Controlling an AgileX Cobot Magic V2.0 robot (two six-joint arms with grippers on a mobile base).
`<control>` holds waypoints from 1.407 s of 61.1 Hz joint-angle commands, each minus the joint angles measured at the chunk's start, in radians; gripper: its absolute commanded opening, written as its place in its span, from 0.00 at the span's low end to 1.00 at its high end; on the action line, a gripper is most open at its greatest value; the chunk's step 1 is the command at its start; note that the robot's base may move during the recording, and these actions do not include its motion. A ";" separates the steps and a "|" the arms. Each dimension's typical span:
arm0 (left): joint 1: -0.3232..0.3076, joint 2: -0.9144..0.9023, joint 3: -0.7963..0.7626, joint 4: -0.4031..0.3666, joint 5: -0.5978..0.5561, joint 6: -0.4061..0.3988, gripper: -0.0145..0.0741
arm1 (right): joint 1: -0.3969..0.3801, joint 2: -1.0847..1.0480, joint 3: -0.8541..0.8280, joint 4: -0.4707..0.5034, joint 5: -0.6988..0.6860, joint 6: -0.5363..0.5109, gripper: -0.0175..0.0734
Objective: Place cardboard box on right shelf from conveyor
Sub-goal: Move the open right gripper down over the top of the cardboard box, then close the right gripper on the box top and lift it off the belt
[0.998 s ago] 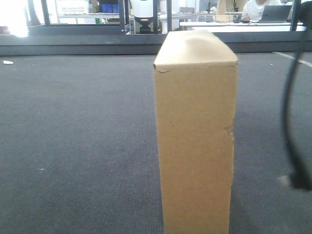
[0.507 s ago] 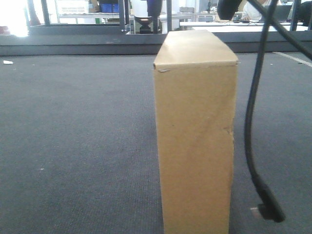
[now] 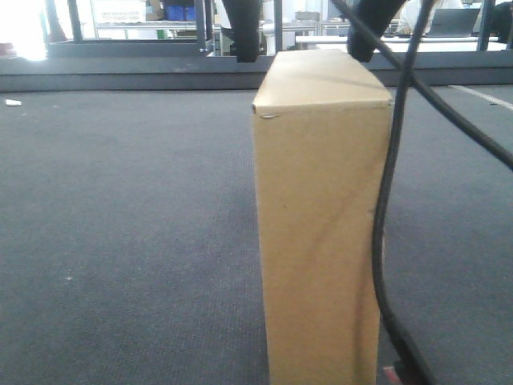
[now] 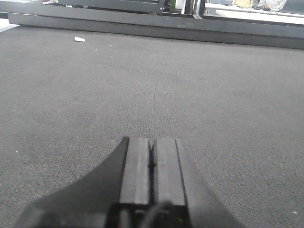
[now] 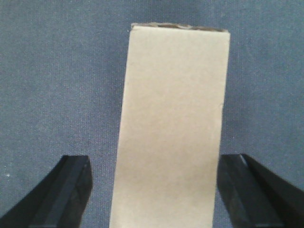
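No legible txt, cardboard box (image 3: 321, 224) unprinted, far white panel (image 3: 119, 11) maybe a label, too blurry

Box: the cardboard box (image 3: 321, 216) stands upright on the conveyor (image 3: 120, 241), right of the middle in the front view, with belt on both sides and behind it
Right claw: my right claw (image 5: 159, 190) hangs above the box's top, one finger (image 5: 71, 190) out to each side of it, neither touching it
Left claw: my left claw (image 4: 152, 161) sits low over bare belt, facing the far frame
Cable: a cable (image 3: 383, 241) drops past the box's right edge, in front of it, down to the belt
Frame edge: the frame edge (image 3: 160, 80) runs across behind the belt, with tables (image 3: 385, 40) beyond it
Scrap: a small scrap (image 3: 12, 103) lies on the belt at the far left, near the frame edge
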 commanded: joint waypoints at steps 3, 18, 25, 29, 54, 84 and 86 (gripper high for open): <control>-0.003 -0.008 -0.003 -0.005 -0.081 -0.005 0.03 | 0.002 -0.044 -0.029 -0.052 0.067 0.012 0.89; -0.003 -0.008 -0.003 -0.005 -0.081 -0.005 0.03 | 0.002 -0.044 0.013 -0.035 0.082 0.035 0.89; -0.003 -0.008 -0.003 -0.005 -0.081 -0.005 0.03 | 0.002 -0.044 0.022 -0.004 0.081 0.035 0.89; -0.003 -0.008 -0.003 -0.005 -0.081 -0.005 0.03 | 0.002 -0.044 0.028 0.003 0.082 0.035 0.89; -0.003 -0.008 -0.003 -0.005 -0.081 -0.005 0.03 | 0.002 -0.044 0.057 0.019 0.082 0.035 0.89; -0.003 -0.008 -0.003 -0.005 -0.081 -0.005 0.03 | 0.002 -0.066 0.057 0.010 0.064 0.016 0.61; -0.003 -0.008 -0.003 -0.005 -0.081 -0.005 0.03 | 0.002 -0.073 0.057 0.010 0.061 0.016 0.61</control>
